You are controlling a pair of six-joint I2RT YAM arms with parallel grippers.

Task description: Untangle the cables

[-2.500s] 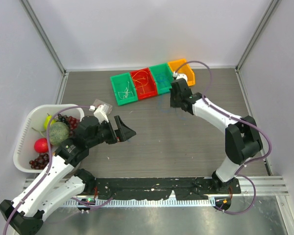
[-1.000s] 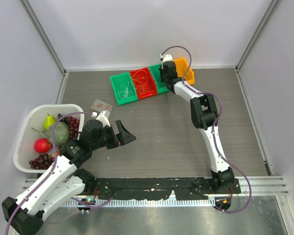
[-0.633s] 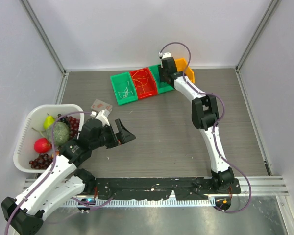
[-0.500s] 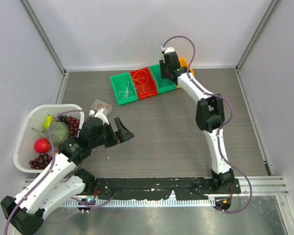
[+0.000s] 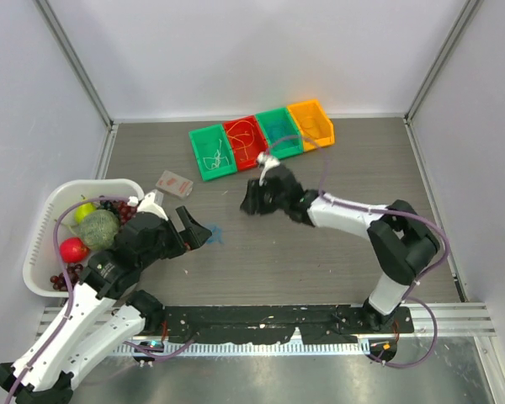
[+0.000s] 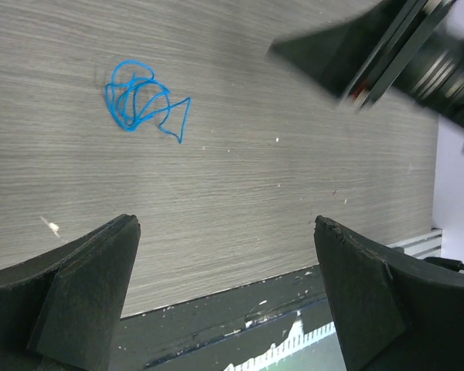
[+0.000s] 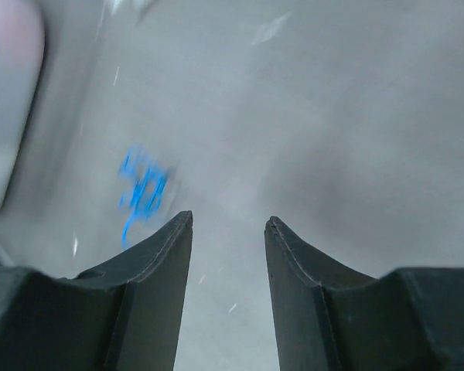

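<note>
Fingers (image 6: 85, 297) of the left gripper (image 6: 226, 226) are spread as wide as they go, two dark wedges with only bare tabletop between them. They hold nothing. Ahead of them, a little left of centre in the left wrist view, lies one blue cable (image 6: 139, 100), a small knot of loose loops with one pointed loop sticking out to the side. It lies flat on the grey wood-grain table (image 5: 320, 261) and nothing touches it.

The right gripper (image 7: 228, 220) also has its two fingers parted, less widely, with nothing pinched. Its wrist view is blurred, and the blue cable shows as a smear ahead and to the left of the fingers.

From above, the blue cable lies just beyond the left gripper's tips, between the two grippers, with the right gripper near it on the far side.

At the back of the table, four small bins stand side by side in a slanted row: a green bin (image 5: 204, 135), a red bin (image 5: 236, 124), a second green bin (image 5: 273, 114) and an orange bin (image 5: 318, 112). One whitish cable (image 5: 212, 156) lies in the first green bin and one orange-yellow cable (image 5: 249, 145) in the red one. With a blue one in the second green bin, that makes four cables in view.

One small clear packet (image 5: 174, 182) lies on the table near the left arm. One white basket (image 5: 38, 244) of fruit stands at the left edge.
</note>
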